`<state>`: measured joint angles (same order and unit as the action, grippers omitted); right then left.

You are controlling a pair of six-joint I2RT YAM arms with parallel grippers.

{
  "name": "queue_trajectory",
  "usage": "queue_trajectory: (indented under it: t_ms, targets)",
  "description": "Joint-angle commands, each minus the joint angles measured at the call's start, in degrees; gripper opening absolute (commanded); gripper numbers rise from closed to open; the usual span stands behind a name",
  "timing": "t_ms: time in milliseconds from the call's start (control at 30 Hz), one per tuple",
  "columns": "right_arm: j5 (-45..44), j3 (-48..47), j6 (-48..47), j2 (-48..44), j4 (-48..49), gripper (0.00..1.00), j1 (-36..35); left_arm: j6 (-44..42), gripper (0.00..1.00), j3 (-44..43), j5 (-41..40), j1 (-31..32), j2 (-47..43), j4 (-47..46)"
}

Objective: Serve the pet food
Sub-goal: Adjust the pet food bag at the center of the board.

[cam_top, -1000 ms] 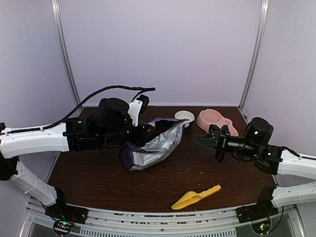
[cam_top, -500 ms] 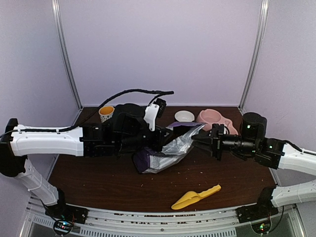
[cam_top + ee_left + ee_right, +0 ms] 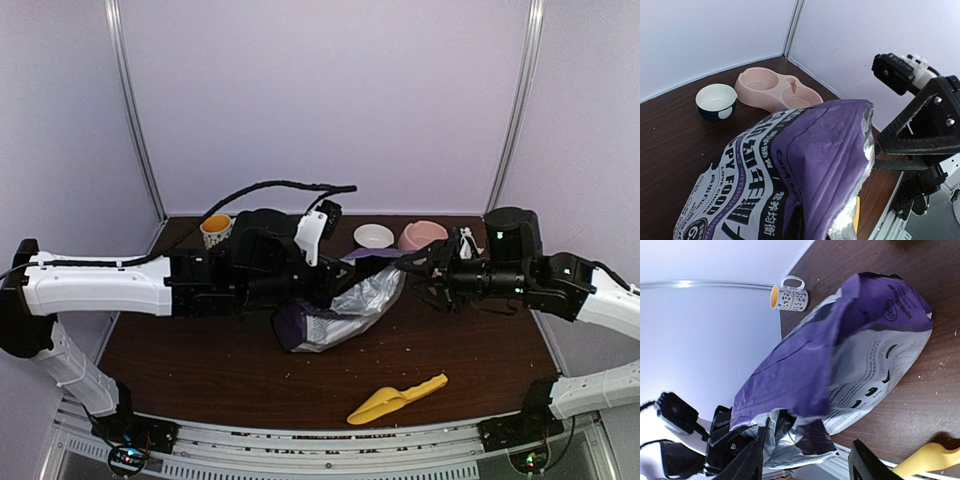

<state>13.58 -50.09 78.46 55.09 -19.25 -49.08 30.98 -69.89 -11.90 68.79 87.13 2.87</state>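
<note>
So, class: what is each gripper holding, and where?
Left gripper seems to hold the purple bag near its open mouth, fingers hidden. Right gripper, open at the mouth, holds nothing.

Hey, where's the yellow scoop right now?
In the top view the yellow scoop lies on the table near the front edge, right of centre, in front of the purple food bag.

Kibble hidden in bag [image 3: 350, 300] — left gripper too.

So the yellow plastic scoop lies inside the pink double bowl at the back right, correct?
No. The yellow plastic scoop lies on the dark wooden table near its front edge, apart from the pink double bowl at the back right. The top external view shows it.
</note>
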Motion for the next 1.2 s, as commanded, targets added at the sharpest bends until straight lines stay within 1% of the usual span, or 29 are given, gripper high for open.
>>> queue_trajectory:
  t_ms: [0,100,200,367,533,700,833,933,1033,1167]
  targets:
    - [-9.8,-4.2,-8.4,1.6,-7.1,0.60,-2.8,-1.8,0.00,-3.2,2.7,0.7,0.1,-7.9]
    - [-11.7,-4.8,-9.2,3.4,-7.1,0.61,-3.8,-2.1,0.00,-3.6,3.4,0.7,0.3,-7.7]
    - [-15.5,-6.2,-10.0,5.7,-8.3,0.61,-4.9,-2.5,0.00,-3.9,4.2,0.7,0.8,-8.0]
    - [-23.8,-10.1,-11.9,9.6,-10.3,0.57,-7.3,-3.0,0.00,-4.1,4.6,0.7,1.0,-7.8]
    - [-32.2,-10.3,-12.0,11.5,-9.4,0.55,-9.5,-4.4,0.00,-4.2,2.5,0.7,0.2,-6.1]
    - [-34.6,-9.4,-11.0,15.1,-9.5,0.54,-10.4,-5.1,0.00,-4.0,3.1,0.8,-0.1,-6.2]
    - [-36.7,-10.9,-9.8,16.7,-14.4,0.43,-12.2,-5.2,0.00,-3.8,0.2,0.8,0.0,-4.8]
    - [-37.5,-9.9,-7.6,15.2,-19.2,0.32,-13.3,-5.5,0.00,-2.8,-4.4,0.8,-1.0,-3.8]
    - [-35.5,-5.0,-4.9,12.3,-21.4,0.23,-13.7,-6.5,0.00,-1.5,-7.2,0.8,-2.0,-4.0]
    - [-32.3,2.8,-0.9,8.1,-22.4,0.17,-14.4,-7.8,0.00,-0.4,-9.2,0.8,-3.0,-3.5]
